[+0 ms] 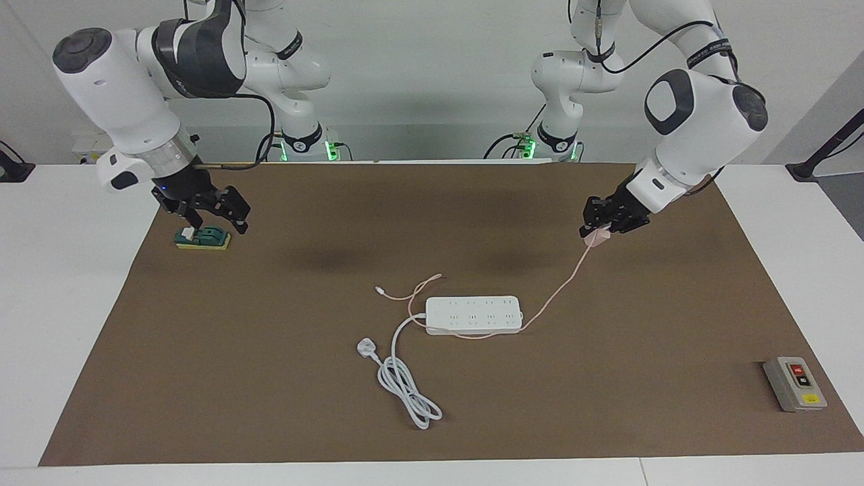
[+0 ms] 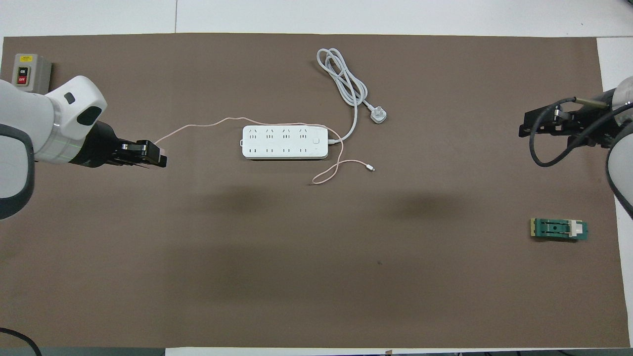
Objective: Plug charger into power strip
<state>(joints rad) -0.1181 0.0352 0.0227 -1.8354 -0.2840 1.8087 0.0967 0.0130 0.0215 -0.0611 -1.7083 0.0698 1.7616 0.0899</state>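
The pale pink charger [image 1: 597,237] hangs above the brown mat, with my left gripper [image 1: 598,232] shut on it, toward the left arm's end of the table. Its thin pink cable [image 1: 560,290] runs down to the mat, passes around the power strip [image 1: 474,314] and ends in a small white connector [image 1: 380,291]. The long white power strip [image 2: 285,142] lies flat mid-table with its sockets facing up. In the overhead view the left gripper [image 2: 159,157] covers most of the charger. My right gripper [image 1: 217,226] stands open and holds nothing, high above the mat and off to the side of a green block [image 1: 202,238].
The strip's thick white cord lies coiled, ending in a white three-pin plug [image 1: 365,349], farther from the robots than the strip. A grey box with red and black buttons [image 1: 794,383] sits at the mat's corner at the left arm's end.
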